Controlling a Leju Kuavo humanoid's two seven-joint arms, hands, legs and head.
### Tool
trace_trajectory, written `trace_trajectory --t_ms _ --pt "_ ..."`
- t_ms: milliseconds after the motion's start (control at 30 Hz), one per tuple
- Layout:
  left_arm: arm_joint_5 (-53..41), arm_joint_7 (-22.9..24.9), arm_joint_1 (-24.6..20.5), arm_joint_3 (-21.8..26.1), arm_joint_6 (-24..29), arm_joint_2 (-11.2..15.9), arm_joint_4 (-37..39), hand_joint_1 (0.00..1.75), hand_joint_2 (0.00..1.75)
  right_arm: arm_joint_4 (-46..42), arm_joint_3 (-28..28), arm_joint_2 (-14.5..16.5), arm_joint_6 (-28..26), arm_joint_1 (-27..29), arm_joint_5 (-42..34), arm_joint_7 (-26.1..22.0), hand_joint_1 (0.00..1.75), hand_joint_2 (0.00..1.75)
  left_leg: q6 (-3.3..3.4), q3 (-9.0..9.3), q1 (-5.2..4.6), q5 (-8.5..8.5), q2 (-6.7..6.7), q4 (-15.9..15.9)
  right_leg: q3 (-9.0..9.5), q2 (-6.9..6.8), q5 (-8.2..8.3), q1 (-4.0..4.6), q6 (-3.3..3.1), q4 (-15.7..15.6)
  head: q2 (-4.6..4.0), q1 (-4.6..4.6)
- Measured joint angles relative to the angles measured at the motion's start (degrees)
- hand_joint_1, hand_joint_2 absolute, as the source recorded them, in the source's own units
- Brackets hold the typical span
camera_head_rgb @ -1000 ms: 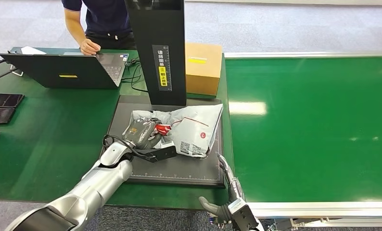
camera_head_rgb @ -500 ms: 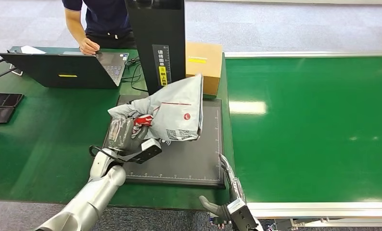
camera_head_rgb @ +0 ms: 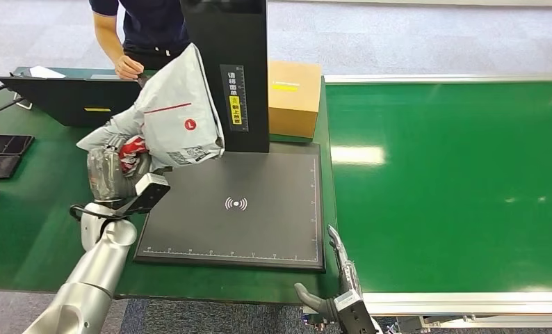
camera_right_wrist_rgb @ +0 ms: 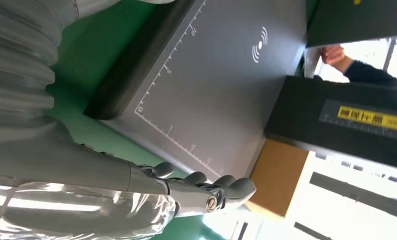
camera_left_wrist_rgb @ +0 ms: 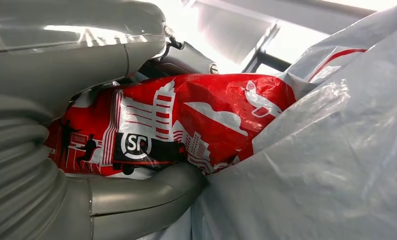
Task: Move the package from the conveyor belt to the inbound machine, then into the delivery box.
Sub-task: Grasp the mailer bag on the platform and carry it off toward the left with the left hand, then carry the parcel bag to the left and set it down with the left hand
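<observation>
Currently two dark phones (camera_head_rgb: 5, 145) are seen at the far left of the green tabletop (camera_head_rgb: 37, 209), with a laptop (camera_head_rgb: 78, 101) behind them and a person (camera_head_rgb: 144, 28) at its keyboard. The package (camera_head_rgb: 165, 118), a grey mailer with a red printed end, is gripped by the left hand (camera_head_rgb: 113, 174) and held in the air over the tabletop, just left of the inbound machine's dark scan pad (camera_head_rgb: 238, 205). The red end is clamped between thumb and fingers (camera_left_wrist_rgb: 146, 195). A cardboard box (camera_head_rgb: 294, 97) is placed behind the pad. The right hand (camera_head_rgb: 336, 299) is held low at the tabletop's near edge, fingers extended, nothing held. The green conveyor belt (camera_head_rgb: 454, 181) is seen at right.
</observation>
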Motion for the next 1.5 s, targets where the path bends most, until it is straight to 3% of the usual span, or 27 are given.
trace_trajectory --t_ms 367,700,867,900,1000,1033,1167,1267,1400,1500 --pt "1.1 1.5 -3.4 17.6 0.0 4.1 0.9 1.75 1.75 -1.3 0.1 0.0 -1.2 1.1 -4.1 0.0 0.00 1.75 -0.06 -0.03 0.02 0.00 0.07 0.0 -0.05 0.10 -0.01 0.03 -0.03 0.1 0.00 0.00" --pt "-14.6 19.3 -6.3 29.8 0.0 15.1 11.3 1.75 1.75 -1.1 1.5 -0.5 -1.5 1.1 -6.5 0.0 0.00 1.75 -0.14 -0.06 0.04 -0.03 0.17 0.0 -0.18 0.19 -0.10 0.09 -0.17 0.1 0.00 -0.01" --pt "-21.2 29.7 -9.4 32.3 0.0 19.9 18.4 1.75 1.75 -1.1 1.6 -0.7 -1.3 1.1 -6.6 0.0 0.00 1.75 -0.14 -0.07 0.05 -0.03 0.17 0.0 -0.19 0.18 -0.10 0.09 -0.17 0.1 0.00 -0.01" --pt "-22.3 31.7 -10.0 32.5 0.0 20.7 19.6 1.47 1.75 -1.1 1.6 -0.8 -1.2 1.0 -6.7 0.0 0.00 1.75 -0.14 -0.07 0.05 -0.03 0.17 0.0 -0.18 0.18 -0.10 0.08 -0.17 0.1 0.00 -0.01" --pt "-23.5 35.8 -11.3 32.9 -0.6 22.6 22.9 0.17 1.75 -1.1 1.7 -0.9 -1.0 1.0 -6.8 0.0 0.00 1.75 -0.14 -0.07 0.05 -0.03 0.17 0.0 -0.18 0.18 -0.10 0.07 -0.17 0.1 0.00 -0.01" --pt "-23.5 36.5 -11.5 33.1 -0.8 23.0 23.8 0.00 1.75 -1.1 1.7 -1.0 -0.9 1.0 -6.8 0.0 0.00 1.75 -0.14 -0.07 0.04 -0.03 0.17 0.0 -0.18 0.18 -0.10 0.06 -0.17 0.1 0.00 -0.01" --pt "-22.6 36.8 -11.7 33.8 -0.9 24.0 26.4 0.00 1.75 -1.0 1.9 -1.1 -0.6 0.7 -6.8 0.0 0.00 1.75 -0.14 -0.08 0.04 -0.04 0.16 0.0 -0.18 0.18 -0.10 0.06 -0.17 0.1 0.00 -0.01" --pt "-20.2 34.0 -11.6 34.8 -1.0 24.0 27.4 0.00 1.75 -0.9 2.1 -1.1 -1.0 0.4 -6.5 0.0 0.00 1.75 -0.14 -0.07 0.04 -0.04 0.16 0.0 -0.18 0.18 -0.10 0.06 -0.17 0.1 0.00 -0.01" --pt "-15.3 25.3 -11.3 35.9 -1.7 22.7 27.6 0.00 1.75 -0.9 2.5 -1.1 -1.3 0.1 -6.1 0.0 0.00 1.75 -0.14 -0.04 0.02 -0.04 0.15 0.0 -0.18 0.15 -0.10 0.06 -0.17 0.1 0.00 -0.01" --pt "-7.9 15.0 -10.3 35.8 -4.9 19.5 26.4 0.00 1.75 -0.9 2.5 -1.1 -1.7 0.0 -5.7 0.0 0.00 1.75 -0.14 -0.01 -0.03 -0.04 0.10 0.0 -0.14 0.11 -0.10 0.03 -0.17 0.1 0.00 -0.01"
